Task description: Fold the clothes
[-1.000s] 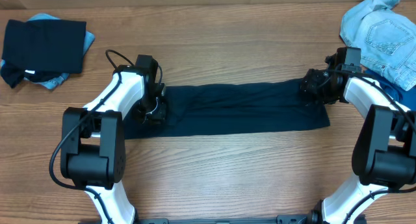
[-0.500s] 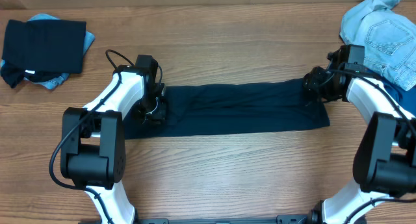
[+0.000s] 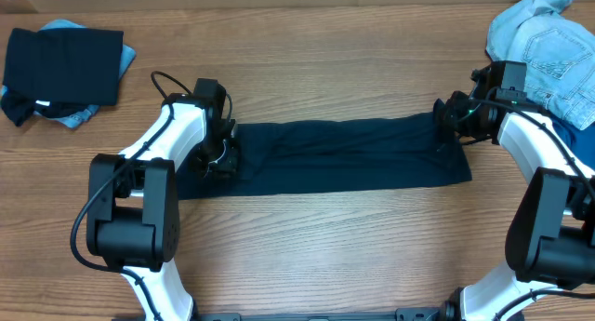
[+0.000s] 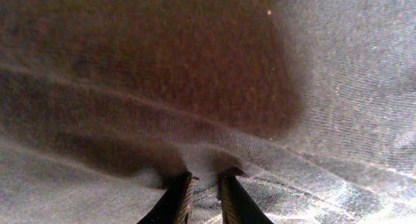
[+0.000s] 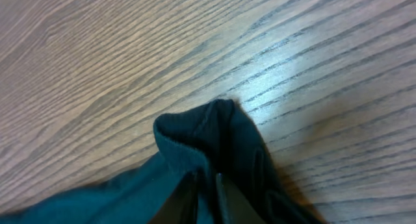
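White links (image 3: 173, 131), black joints (image 3: 130, 209) — looped black cable (image 3: 160, 79)

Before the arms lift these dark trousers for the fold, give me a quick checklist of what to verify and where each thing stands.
1. Grip of the left jaws on the navy trousers: ok, fabric is pinched between them in the left wrist view.
2. Grip of the right jaws on their far right corner: ok, cloth is bunched between them.
3. Trousers spread flat on the table: ok, some wrinkles near the left end.
4. Gap between the pale denim piece and the right arm: cannot tell, they lie very close.
5. Position of the folded black piece: ok, far left corner, apart from the trousers.
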### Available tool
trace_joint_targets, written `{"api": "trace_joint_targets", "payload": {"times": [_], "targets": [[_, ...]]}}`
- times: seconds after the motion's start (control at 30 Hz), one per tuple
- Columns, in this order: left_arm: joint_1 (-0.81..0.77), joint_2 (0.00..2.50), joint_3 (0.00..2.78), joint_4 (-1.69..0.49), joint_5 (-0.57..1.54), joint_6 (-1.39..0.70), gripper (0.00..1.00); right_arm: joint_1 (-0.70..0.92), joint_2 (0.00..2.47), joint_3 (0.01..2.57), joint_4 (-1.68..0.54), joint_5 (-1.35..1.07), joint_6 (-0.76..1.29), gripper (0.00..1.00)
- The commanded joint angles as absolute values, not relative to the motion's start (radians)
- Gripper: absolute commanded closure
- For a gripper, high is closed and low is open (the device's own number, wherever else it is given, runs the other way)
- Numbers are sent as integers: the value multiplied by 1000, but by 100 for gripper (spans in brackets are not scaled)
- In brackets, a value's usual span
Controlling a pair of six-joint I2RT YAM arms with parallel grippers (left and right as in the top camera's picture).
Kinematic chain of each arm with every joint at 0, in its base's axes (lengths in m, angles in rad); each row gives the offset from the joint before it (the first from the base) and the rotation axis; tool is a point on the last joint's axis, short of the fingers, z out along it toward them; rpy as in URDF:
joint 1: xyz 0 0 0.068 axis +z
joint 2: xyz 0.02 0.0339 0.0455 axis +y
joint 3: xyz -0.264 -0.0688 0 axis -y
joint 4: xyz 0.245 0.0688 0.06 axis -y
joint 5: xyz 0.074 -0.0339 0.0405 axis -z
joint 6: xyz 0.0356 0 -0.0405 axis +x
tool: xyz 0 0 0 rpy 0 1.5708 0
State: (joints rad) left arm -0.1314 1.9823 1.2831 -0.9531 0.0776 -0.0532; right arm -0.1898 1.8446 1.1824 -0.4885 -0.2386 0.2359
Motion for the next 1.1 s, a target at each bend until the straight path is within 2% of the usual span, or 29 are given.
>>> {"api": "trace_joint_targets", "payload": {"times": [0.0, 0.13, 0.23, 0.67, 1.07], "targets": [[-130, 1988, 1269, -921, 71, -75, 81, -192, 1819, 1187, -491, -210, 235, 92], [-130, 1989, 1269, -922, 72, -75, 81, -195, 1819, 1187, -484, -97, 234, 96], [-130, 1989, 1269, -921, 71, -75, 80, -211, 1819, 1187, -459, -117, 227, 96], [-130, 1988, 1269, -916, 71, -75, 80, -265, 1819, 1187, -277, -453, 172, 96], [-130, 1988, 1269, -912, 71, -75, 80, -288, 1788, 1187, -554, -500, 160, 96]]}}
